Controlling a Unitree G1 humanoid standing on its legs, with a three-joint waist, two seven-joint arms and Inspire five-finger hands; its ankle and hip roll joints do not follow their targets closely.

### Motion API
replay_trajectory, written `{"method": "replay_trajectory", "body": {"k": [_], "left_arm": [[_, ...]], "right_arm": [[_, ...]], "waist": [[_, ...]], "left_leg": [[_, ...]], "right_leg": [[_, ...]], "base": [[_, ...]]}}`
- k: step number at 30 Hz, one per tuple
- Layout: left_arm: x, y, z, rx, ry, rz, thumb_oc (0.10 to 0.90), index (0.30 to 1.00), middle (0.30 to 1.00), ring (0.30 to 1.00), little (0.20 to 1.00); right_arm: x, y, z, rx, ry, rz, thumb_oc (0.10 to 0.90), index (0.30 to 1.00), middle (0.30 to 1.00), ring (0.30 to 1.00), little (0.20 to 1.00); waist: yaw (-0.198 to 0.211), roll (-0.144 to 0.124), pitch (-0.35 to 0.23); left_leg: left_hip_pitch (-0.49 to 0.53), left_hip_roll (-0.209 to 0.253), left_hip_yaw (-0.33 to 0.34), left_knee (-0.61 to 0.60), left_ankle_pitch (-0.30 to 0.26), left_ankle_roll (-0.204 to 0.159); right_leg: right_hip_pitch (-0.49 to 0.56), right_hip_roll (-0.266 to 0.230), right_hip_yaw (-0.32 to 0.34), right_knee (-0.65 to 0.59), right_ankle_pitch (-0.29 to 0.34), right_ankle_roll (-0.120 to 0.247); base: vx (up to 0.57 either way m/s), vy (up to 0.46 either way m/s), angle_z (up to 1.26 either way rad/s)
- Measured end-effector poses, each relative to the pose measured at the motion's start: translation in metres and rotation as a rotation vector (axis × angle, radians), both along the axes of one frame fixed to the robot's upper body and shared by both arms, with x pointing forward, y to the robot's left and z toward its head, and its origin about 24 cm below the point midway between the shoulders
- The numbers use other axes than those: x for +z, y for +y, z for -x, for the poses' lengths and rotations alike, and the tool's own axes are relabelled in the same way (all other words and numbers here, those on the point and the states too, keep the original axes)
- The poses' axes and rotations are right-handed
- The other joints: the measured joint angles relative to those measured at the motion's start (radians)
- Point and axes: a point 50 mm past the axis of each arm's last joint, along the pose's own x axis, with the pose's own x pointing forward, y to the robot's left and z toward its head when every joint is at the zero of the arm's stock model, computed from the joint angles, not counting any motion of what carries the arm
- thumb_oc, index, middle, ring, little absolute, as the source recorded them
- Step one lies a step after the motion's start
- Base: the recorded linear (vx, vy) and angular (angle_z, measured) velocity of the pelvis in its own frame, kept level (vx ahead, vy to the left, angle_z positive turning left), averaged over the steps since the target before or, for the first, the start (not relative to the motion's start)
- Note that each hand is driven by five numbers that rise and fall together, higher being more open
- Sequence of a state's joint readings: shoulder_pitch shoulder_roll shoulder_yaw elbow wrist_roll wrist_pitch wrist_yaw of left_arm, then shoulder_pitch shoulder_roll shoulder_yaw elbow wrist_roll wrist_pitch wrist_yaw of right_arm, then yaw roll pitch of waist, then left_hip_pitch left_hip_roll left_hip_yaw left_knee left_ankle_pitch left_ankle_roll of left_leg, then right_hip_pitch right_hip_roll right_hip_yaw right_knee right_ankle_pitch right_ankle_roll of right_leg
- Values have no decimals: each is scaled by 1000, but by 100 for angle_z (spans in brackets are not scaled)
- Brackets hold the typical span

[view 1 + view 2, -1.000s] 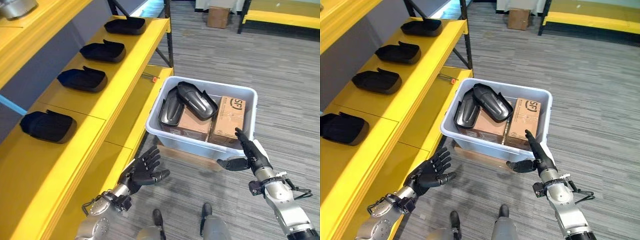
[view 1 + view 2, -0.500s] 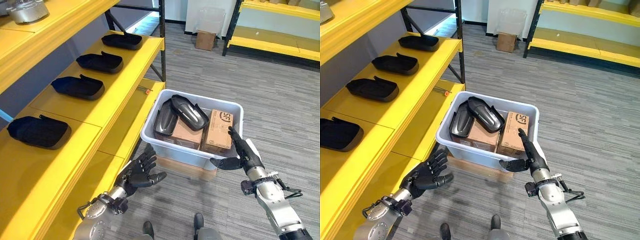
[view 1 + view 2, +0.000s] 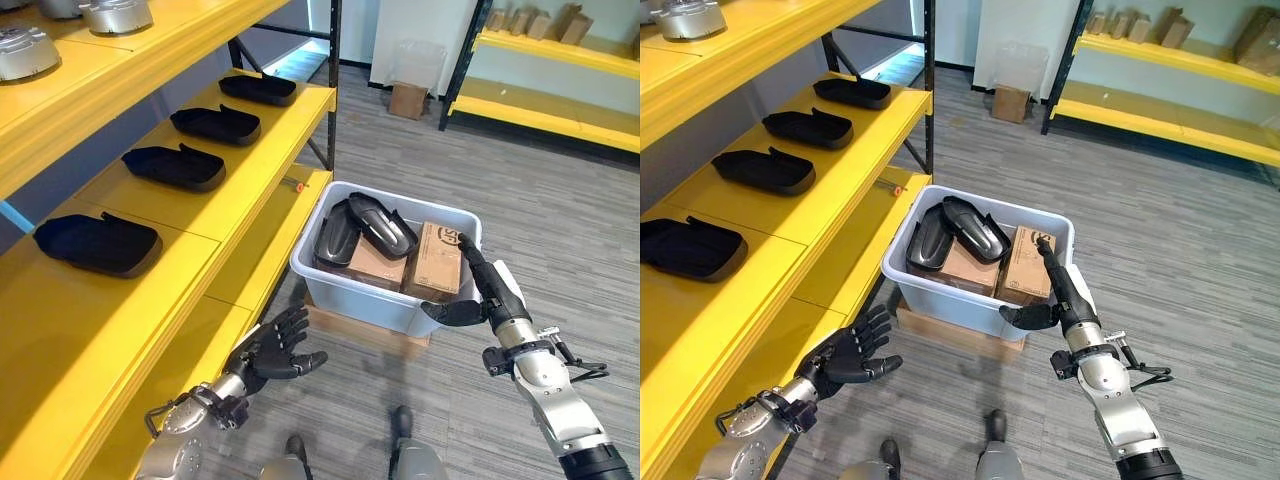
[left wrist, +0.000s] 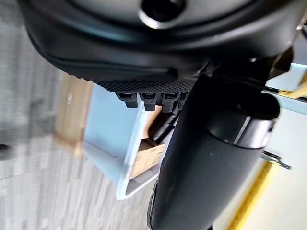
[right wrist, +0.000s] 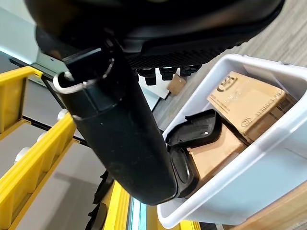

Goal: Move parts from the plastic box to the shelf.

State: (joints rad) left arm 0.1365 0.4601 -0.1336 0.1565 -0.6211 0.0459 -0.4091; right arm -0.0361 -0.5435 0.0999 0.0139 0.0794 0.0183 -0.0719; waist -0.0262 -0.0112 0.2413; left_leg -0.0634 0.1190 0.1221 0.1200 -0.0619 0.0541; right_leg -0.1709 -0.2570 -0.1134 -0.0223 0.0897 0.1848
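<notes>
Comparing with 1 second back, the camera tilted up and both hands kept their poses: left hand (image 3: 278, 350) open, empty; right hand (image 3: 487, 291) open, fingers straight at the plastic box (image 3: 340, 290) rim. 2 black parts (image 3: 365, 225) lie inside on cardboard boxes (image 3: 438, 262), long axes running roughly from the near rim toward the far rim.

A pale grey plastic box (image 3: 372, 293) is set on a brown cardboard box beside the yellow shelf (image 3: 200, 215). Two black curved parts (image 3: 365, 225) are laid overlapping on cardboard cartons inside it. Four more black parts (image 3: 172, 166) are spaced along the middle shelf board.
</notes>
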Motion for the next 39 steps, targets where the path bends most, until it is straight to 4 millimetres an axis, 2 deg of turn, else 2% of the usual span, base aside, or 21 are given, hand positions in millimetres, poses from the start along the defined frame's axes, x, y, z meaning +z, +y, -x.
{"method": "replay_trajectory", "body": {"k": [2, 3, 4, 5, 6, 8, 11, 13, 24, 26, 29, 31, 33, 34, 35, 36, 37, 38, 39], "left_arm": [[0, -1, 4, -27, 2, 7, 900, 1000, 1000, 1000, 1000], [2, 1, 6, -57, 1, -14, 900, 1000, 1000, 1000, 1000], [3, 3, 7, -68, -1, -26, 900, 1000, 1000, 1000, 1000], [-1, -1, 10, -69, 14, -10, 900, 1000, 1000, 1000, 1000], [-7, -7, 16, -75, 39, 12, 900, 1000, 1000, 1000, 1000], [-11, -14, 24, -106, 57, 44, 900, 1000, 1000, 1000, 1000], [-6, -21, 21, -116, 35, 85, 900, 1000, 1000, 1000, 1000], [0, -23, 13, -122, 6, 102, 900, 1000, 1000, 1000, 1000], [3, -23, 7, -139, -9, 93, 900, 1000, 1000, 1000, 1000], [6, -25, 2, -150, -24, 90, 900, 1000, 1000, 1000, 1000], [9, -25, -1, -153, -39, 87, 900, 1000, 1000, 1000, 1000], [12, -25, -7, -150, -64, 85, 900, 1000, 1000, 1000, 1000], [16, -23, -12, -137, -86, 81, 900, 1000, 1000, 1000, 1000], [19, -20, -15, -132, -99, 76, 900, 1000, 1000, 1000, 1000], [23, -17, -21, -117, -119, 73, 900, 1000, 1000, 1000, 1000], [23, -17, -21, -116, -120, 74, 900, 1000, 1000, 1000, 1000], [22, -18, -21, -117, -122, 77, 900, 1000, 1000, 1000, 1000], [20, -20, -19, -116, -115, 82, 900, 1000, 1000, 1000, 1000], [18, -21, -17, -119, -105, 81, 900, 1000, 1000, 1000, 1000]], "right_arm": [[-2, -5, 4, -20, 9, 2, 900, 1000, 1000, 1000, 1000], [-6, -6, 7, -27, 21, 0, 900, 1000, 1000, 1000, 1000], [-5, -6, 6, -28, 19, 0, 900, 1000, 1000, 1000, 1000], [0, -9, 2, -31, 3, 36, 900, 1000, 1000, 1000, 1000], [4, -11, 0, -26, -8, 67, 900, 1000, 1000, 1000, 1000], [11, -16, -1, -24, -21, 100, 900, 1000, 1000, 1000, 1000], [15, -23, -1, -25, -21, 170, 900, 1000, 1000, 1000, 1000], [18, -26, -1, -28, -22, 190, 900, 1000, 1000, 1000, 1000], [59, -20, -26, -4, -169, 296, 900, 1000, 1000, 1000, 1000], [68, -22, -29, -6, -191, 326, 900, 1000, 1000, 1000, 1000], [70, -22, -30, -6, -197, 328, 900, 1000, 1000, 1000, 1000], [69, -23, -30, -8, -193, 327, 900, 1000, 1000, 1000, 1000], [66, -24, -30, -12, -181, 321, 900, 1000, 1000, 1000, 1000], [64, -23, -30, -14, -180, 312, 900, 1000, 1000, 1000, 1000], [61, -21, -29, -22, -176, 297, 900, 1000, 1000, 1000, 1000], [59, -21, -29, -23, -173, 290, 900, 1000, 1000, 1000, 1000], [54, -17, -30, -31, -173, 262, 900, 1000, 1000, 1000, 1000], [51, -14, -30, -31, -171, 251, 900, 1000, 1000, 1000, 1000], [47, -7, -31, -19, -173, 236, 900, 1000, 1000, 1000, 1000]], "waist": [[-7, -17, 1], [-16, -63, -6], [-19, -86, -5], [-24, -65, 11], [-19, -39, 14], [-30, 14, 9], [-54, 35, 9], [-60, 37, 10], [-67, 85, 41], [-67, 93, 47], [-69, 95, 49], [-70, 96, 51], [-74, 86, 62], [-73, 71, 66], [-78, 47, 73], [-72, 46, 73], [-56, 37, 76], [-46, 27, 80], [-31, 27, 80]], "left_leg": [[5, 4, -48, -44, 19, -17], [22, -10, -51, -94, 35, -37], [29, -21, -45, -109, 57, -67], [13, 3, -44, -76, 67, -84], [9, 12, -43, -27, 46, -83], [48, 32, -37, -66, 60, -115], [85, 44, -21, -131, 95, -135], [93, 56, -20, -158, 121, -164], [86, 51, -20, -180, 121, -161], [72, 51, -21, -177, 123, -159], [64, 52, -23, -163, 123, -157], [66, 55, -22, -135, 116, -145], [40, 58, -18, -40, 117, -145], [12, 56, -16, 16, 119, -148], [-46, 55, -15, 131, 137, -154], [-59, 57, -13, 155, 157, -146], [-114, 45, -60, 277, 146, -137], [-145, 11, -77, 338, 84, -114], [-145, -77, -106, 339, -6, -92]], "right_leg": [[56, 11, 42, -10, -10, 8], [105, 23, 51, -4, -66, 9], [131, 24, 67, -31, -36, -7], [111, 41, 66, -9, -3, -10], [112, 56, 65, -3, 9, -17], [116, 80, 50, 6, 28, -27], [122, 95, 36, 1, 37, -38], [123, 107, 24, -6, 42, -49], [104, 103, 22, 10, 17, -46], [72, 101, 23, 47, 3, -47], [51, 100, 24, 98, -25, -49], [37, 98, 20, 172, -75, -58], [17, 100, 17, 300, -161, -101], [1, 106, 13, 360, -197, -126], [-5, 106, 15, 412, -251, -164], [-3, 115, 1, 414, -258, -162], [4, 122, 30, 409, -257, -180], [10, 130, 42, 404, -249, -182], [10, 135, 86, 379, -215, -185]], "base": [[185, -316, 85], [163, -258, 91], [157, -224, 85], [101, -133, 29], [112, -164, -4], [112, -171, -26], [77, -121, -7], [114, -127, 7], [38, -71, 3], [9, -212, 2], [89, -284, 6], [92, -318, 14], [80, -355, 31], [119, -280, 67], [93, -154, 57], [166, -151, 48], [199, -51, -6], [296, -81, -31], [313, -79, -79]]}}
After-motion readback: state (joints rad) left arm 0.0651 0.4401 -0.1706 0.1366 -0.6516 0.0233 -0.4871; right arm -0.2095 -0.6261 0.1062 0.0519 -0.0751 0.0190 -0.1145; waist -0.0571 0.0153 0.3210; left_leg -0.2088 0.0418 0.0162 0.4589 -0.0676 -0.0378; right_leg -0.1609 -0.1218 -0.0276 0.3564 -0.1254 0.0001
